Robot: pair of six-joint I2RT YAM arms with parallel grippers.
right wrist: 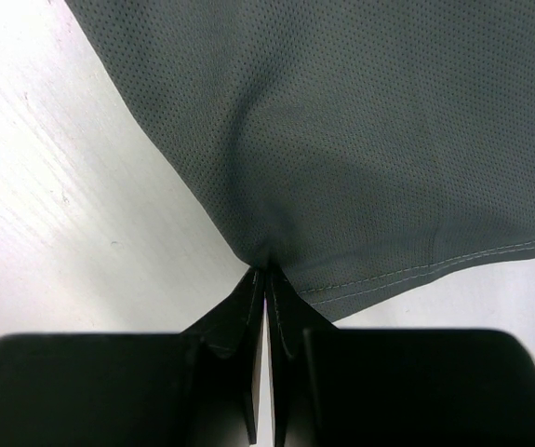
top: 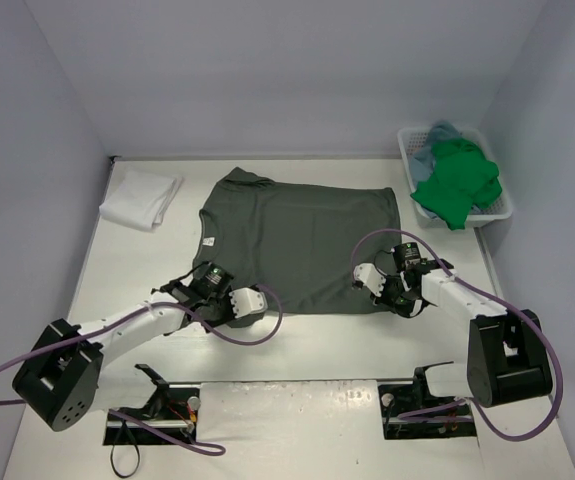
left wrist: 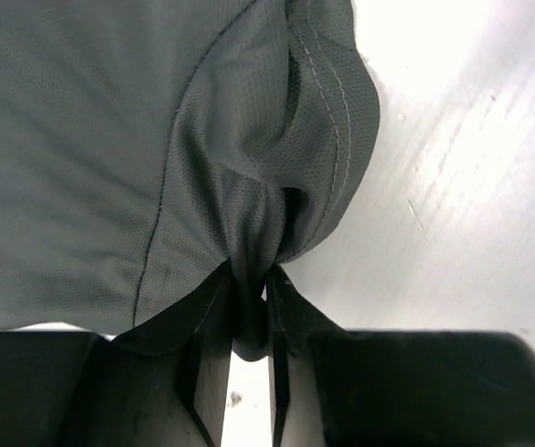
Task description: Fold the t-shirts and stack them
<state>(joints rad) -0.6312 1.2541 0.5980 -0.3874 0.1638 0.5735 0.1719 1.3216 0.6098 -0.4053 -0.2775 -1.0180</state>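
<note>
A dark grey t-shirt [top: 297, 240] lies spread on the white table, collar to the left. My left gripper [top: 210, 284] is shut on its near left part, where cloth [left wrist: 248, 223] bunches between the fingers [left wrist: 209, 307]. My right gripper [top: 385, 290] is shut on the shirt's near right corner [right wrist: 276, 242], by the stitched hem. A folded white t-shirt [top: 141, 196] lies at the back left.
A white basket [top: 492, 212] at the back right holds a green shirt [top: 459, 180] and a blue-grey one [top: 437, 140]. Grey walls close in the table [top: 297, 350] on three sides. The arm bases stand at the near edge.
</note>
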